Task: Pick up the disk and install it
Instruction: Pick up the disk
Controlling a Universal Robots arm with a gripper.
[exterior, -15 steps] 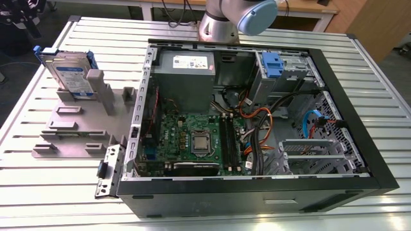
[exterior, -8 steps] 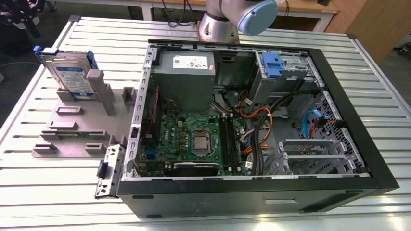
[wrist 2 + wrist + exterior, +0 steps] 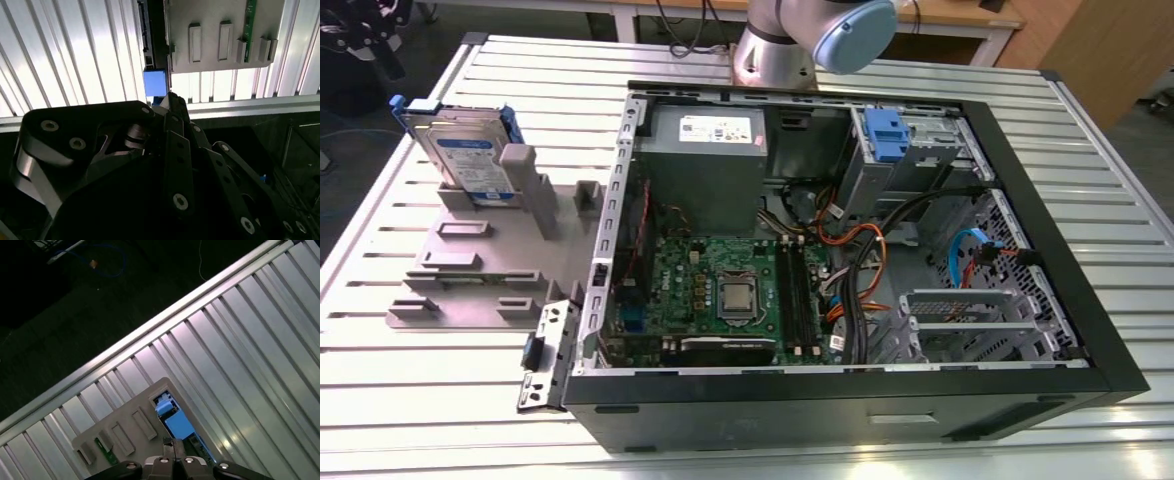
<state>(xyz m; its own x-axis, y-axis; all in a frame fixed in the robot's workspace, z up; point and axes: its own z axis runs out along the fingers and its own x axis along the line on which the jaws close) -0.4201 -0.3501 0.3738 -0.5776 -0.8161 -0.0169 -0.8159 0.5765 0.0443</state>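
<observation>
The disk (image 3: 464, 152), on edge in the grey holder (image 3: 467, 265) at upper left of the exterior view, looks stiff, weighty and fragile, best gripped across its blue frame; the jaws over it are clenched and empty.

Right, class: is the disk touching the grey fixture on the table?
Touching. The exterior view shows the disk standing upright in the grey fixture, its lower edge seated between the fixture's posts.

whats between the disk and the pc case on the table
In the exterior view, grey upright posts of the disk's stand rise between the disk and the case.
</observation>
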